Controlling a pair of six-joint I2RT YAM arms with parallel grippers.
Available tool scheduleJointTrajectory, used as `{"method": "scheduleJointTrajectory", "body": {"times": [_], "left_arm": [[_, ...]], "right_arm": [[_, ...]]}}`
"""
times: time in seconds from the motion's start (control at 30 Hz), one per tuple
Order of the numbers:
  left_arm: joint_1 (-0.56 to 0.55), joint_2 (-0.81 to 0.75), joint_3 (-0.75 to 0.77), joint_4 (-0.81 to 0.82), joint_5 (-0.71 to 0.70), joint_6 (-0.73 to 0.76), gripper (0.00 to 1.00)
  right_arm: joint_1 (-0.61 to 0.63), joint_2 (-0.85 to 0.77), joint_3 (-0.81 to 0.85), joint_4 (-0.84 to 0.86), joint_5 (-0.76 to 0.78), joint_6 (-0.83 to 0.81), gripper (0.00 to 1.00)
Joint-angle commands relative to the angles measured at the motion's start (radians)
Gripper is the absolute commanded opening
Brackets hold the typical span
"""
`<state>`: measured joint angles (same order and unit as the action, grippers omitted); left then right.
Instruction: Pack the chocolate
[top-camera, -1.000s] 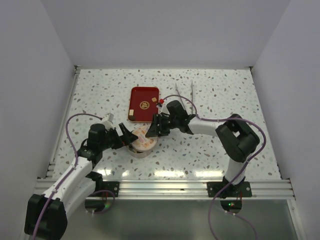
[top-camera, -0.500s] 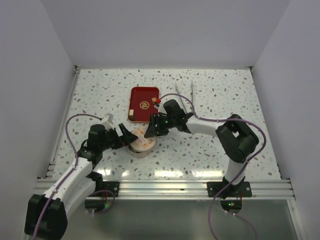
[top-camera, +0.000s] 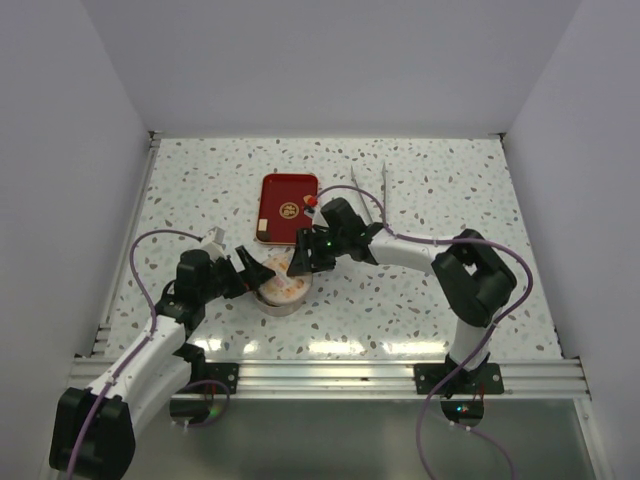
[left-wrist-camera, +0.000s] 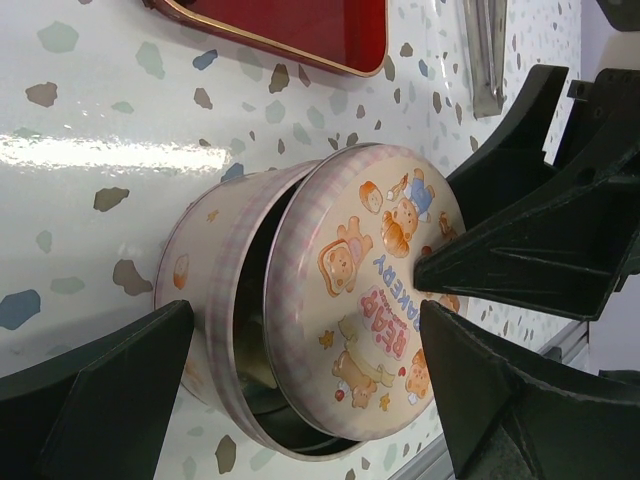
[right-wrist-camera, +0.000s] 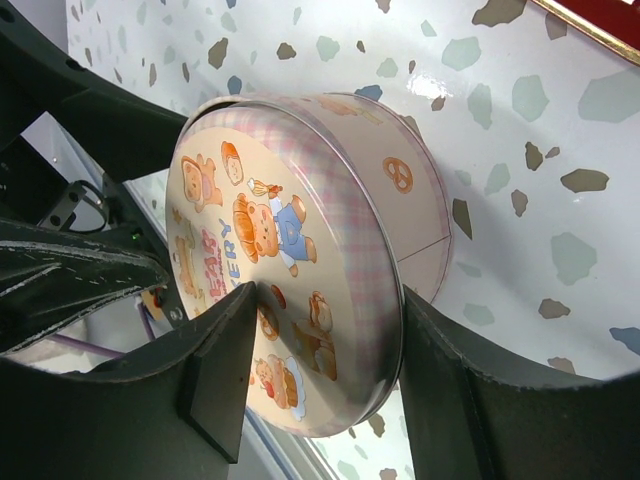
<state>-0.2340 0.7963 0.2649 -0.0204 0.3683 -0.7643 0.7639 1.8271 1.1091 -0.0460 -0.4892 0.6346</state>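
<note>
Arms: two, bases at the near edge. I see one gripper on each.
Left gripper (top-camera: 252, 272): at the left side of the tin. Its two fingers (left-wrist-camera: 100, 400) are spread wide, one on each side of the tin wall. I cannot tell whether they press on it.
Tin (left-wrist-camera: 200, 300): one, round, with a pale pink wall. It stands on the table (top-camera: 450, 180) just in front of the tray. I make out one pretzel print and one small bun print on the wall.
Lid (left-wrist-camera: 370, 270): one, with a pink check rim. It sits askew and tilted on the tin, leaving a dark gap on one side. What lies inside I cannot see.
Lid print: at least four cartoon bears. On the left wrist view I read "BEAR" in red and "AKERY" in blue. The right wrist view shows "ERY" and some red letters.
Right gripper (top-camera: 300, 260): over the far-right edge of the tin. Its jaws straddle the lid rim, one finger on the printed face and one outside the rim, pinching the lid.
Tray (top-camera: 275, 190): one, red with a gold edge, beyond the tin.
Chocolate (top-camera: 262, 229): one tan piece on the tray at its near-left corner. A second pale mark at mid-tray is a round gold emblem.
Tongs (top-camera: 385, 185): two thin metal arms, right of the tray and farthest back. I cannot tell whether they are one tool or two.
</note>
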Motion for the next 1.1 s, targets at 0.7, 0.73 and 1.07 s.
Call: {"method": "scheduleJointTrajectory", "body": {"times": [0.7, 0.73, 1.07], "left_arm": [[-0.025, 0.012, -0.006, 0.168, 0.155, -0.089, 1.0], [-0.027, 0.012, -0.006, 0.171, 0.156, -0.09, 1.0], [-0.033, 0.012, -0.009, 0.169, 0.159, -0.092, 1.0]], "right_arm": [[0.12, 0.046, 0.104, -0.092, 0.018, -0.049, 0.58], [0.121, 0.044, 0.104, -0.091, 0.02, -0.047, 0.58], [0.129, 0.061, 0.135, -0.106, 0.044, -0.041, 0.58]]}}
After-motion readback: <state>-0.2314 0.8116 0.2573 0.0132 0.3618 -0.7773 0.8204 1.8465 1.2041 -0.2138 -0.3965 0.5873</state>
